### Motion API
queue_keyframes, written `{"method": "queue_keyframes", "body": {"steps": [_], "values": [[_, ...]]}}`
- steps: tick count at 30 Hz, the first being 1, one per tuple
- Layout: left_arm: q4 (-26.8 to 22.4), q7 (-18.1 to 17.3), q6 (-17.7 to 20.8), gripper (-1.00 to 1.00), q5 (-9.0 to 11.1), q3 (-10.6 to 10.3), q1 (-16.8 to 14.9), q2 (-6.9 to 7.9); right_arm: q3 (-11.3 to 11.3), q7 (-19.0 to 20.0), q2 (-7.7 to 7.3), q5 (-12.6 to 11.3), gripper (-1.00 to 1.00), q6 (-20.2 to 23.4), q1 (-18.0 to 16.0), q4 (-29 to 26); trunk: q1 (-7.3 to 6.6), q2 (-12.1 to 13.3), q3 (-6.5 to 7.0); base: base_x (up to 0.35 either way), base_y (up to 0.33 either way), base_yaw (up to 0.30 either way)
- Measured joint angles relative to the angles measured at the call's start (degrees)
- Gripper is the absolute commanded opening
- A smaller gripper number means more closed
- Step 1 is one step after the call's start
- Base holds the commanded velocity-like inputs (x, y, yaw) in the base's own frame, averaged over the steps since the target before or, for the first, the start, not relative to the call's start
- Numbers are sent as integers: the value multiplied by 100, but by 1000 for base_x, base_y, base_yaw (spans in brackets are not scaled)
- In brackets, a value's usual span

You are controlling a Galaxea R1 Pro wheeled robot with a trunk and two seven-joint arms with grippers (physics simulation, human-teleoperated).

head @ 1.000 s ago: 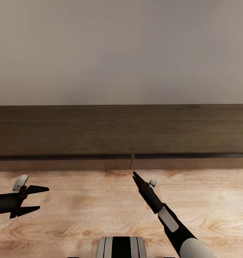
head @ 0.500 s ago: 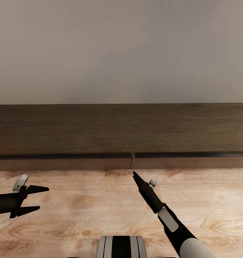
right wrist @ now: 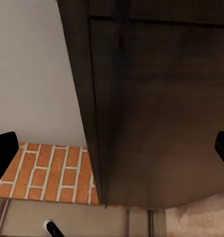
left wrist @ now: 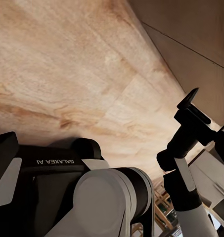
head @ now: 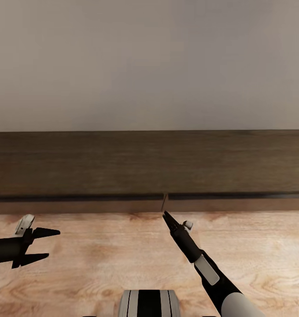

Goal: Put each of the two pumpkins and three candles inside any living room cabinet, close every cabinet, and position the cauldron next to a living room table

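Observation:
The cabinet (head: 123,163) is a long, low, dark-brown console running across the head view, with its drawer fronts shut and a thin seam between them at the middle. My right gripper (head: 167,217) points at that seam, just short of the front. In the right wrist view the right gripper (right wrist: 112,153) is open, its fingertips (right wrist: 3,153) wide apart with the dark cabinet (right wrist: 156,123) front between them. My left gripper (head: 46,244) hangs open and empty over the floor at the far left. The pumpkins, candles, cauldron and table are out of view.
A plain grey wall (head: 149,61) rises behind the cabinet. Light wood floor (head: 101,255) lies between it and my base (head: 149,304). The right wrist view also shows a patch of red brick (right wrist: 42,173) past the cabinet's end.
The whole picture has shifted slightly, so the cabinet sits a little lower and the right gripper's tip is nearer its front. Both grippers keep their pose.

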Motion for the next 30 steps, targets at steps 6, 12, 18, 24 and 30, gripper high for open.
{"method": "queue_keyframes", "body": {"steps": [6, 12, 18, 24, 30], "values": [[6, 0, 0, 100, 0, -6, 0, 0, -1, 1, 0, -13, 100, -6, 0, 0, 2, 0, 0, 81, 1, 0], [7, 0, 0, 100, 0, -6, 0, 0, -1, -6, 0, -9, 100, 30, 0, 0, 2, 0, 0, 99, 0, 0], [7, 0, 0, 100, 0, -6, 0, 0, -1, -10, 0, -6, 100, 36, 0, 0, 2, 0, 0, 8, 0, 0], [1, 0, 0, 100, 0, -4, 0, 0, -1, -16, 1, 2, 100, 37, 0, 7, 2, 0, 0, 0, 0, 0], [-7, 0, 0, 100, 0, -5, 0, 0, -1, -16, 1, 15, 100, 30, 0, 8, -64, 120, 54, 0, 0, 0]]}}
